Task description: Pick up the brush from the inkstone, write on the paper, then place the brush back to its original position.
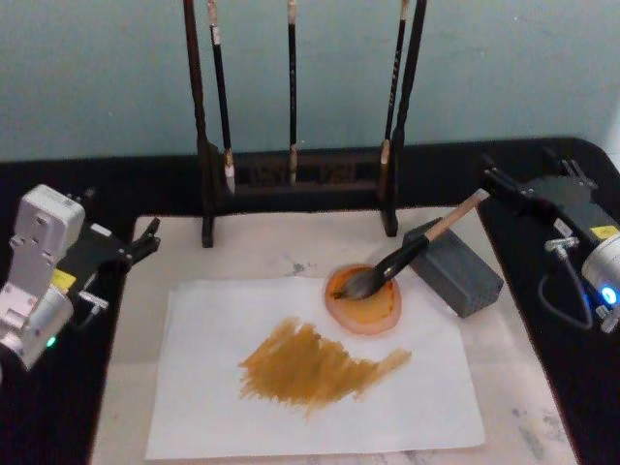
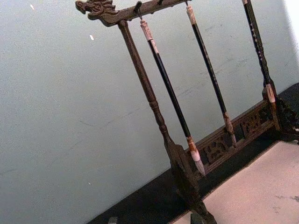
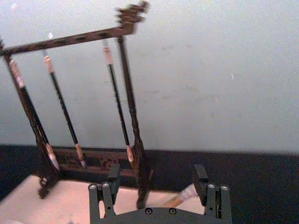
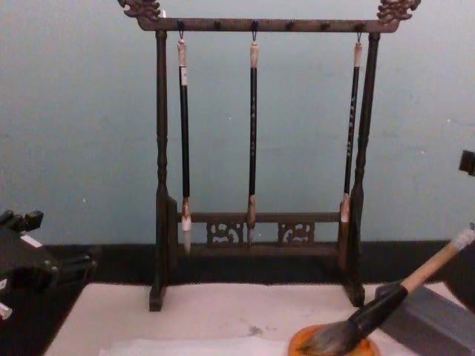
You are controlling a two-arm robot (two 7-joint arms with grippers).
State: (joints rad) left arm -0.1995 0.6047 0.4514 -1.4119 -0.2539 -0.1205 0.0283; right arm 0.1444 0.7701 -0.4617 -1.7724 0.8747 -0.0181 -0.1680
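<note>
The right claw, fingers spread, sits just beyond the brush handle's end; no writing is readable.

Pale blue-green wall behind, faint scuffs on it, black tabletop meeting it at the base.

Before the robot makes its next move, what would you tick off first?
1. The brush lies with its bristles in the orange dish and its handle on the grey block: ok.
2. The paper carries a brown smear: ok.
3. The right gripper is open, still short of the handle tip: ok.
4. Fingers touching the handle: not yet.
5. The left gripper is parked off the paper: ok.
</note>
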